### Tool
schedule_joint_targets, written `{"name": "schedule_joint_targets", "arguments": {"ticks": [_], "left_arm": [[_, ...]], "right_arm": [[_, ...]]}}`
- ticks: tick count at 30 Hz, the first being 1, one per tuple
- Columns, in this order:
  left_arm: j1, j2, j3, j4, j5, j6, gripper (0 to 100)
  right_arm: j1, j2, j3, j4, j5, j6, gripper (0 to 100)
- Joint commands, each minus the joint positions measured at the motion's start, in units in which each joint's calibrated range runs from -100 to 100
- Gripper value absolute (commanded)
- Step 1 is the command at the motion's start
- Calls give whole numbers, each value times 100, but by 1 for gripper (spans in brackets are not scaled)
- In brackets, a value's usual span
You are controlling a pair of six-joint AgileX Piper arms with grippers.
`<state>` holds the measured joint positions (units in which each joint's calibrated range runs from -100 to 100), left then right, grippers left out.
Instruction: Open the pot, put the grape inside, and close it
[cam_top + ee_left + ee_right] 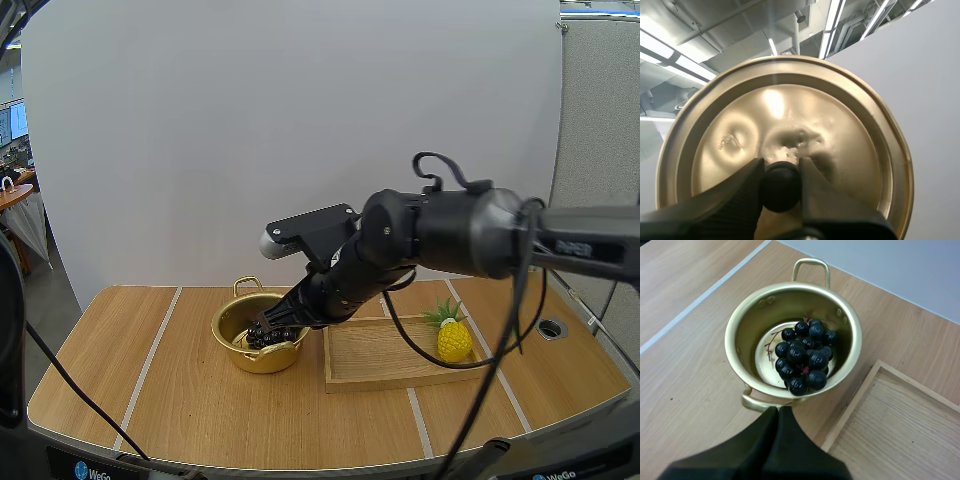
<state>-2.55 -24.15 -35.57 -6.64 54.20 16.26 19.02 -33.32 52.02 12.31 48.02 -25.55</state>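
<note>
The bunch of grapes (pixel 802 357) lies on the bottom of the open gold pot (pixel 742 335), which stands on the surface (pixel 110 360) just beside the wooden tray (pixel 385 365) (a toy pineapple (pixel 454 338) sits at its right end). The right pincer (pixel 778 412) hangs over the pot's near rim, fingers pressed together on nothing, so the fruit looks delivered. The left pincer (pixel 781 172) clamps the black knob (pixel 781 187) of the lid (pixel 840 125), held away, I judge, to leave the opening free until closing.

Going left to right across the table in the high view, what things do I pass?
pot → wooden tray → pineapple, on the tray's right end → round hole in the tabletop
</note>
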Motion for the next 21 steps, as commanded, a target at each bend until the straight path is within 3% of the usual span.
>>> {"name": "schedule_joint_targets", "arguments": {"ticks": [1,21], "left_arm": [[-12,-46,-52,25,-268,-44,0],[-12,-46,-52,25,-268,-44,0]], "right_arm": [[-10,269,-174,-17,-278,-49,0],[-10,1941,-412,110,-1678,-167,0]]}}
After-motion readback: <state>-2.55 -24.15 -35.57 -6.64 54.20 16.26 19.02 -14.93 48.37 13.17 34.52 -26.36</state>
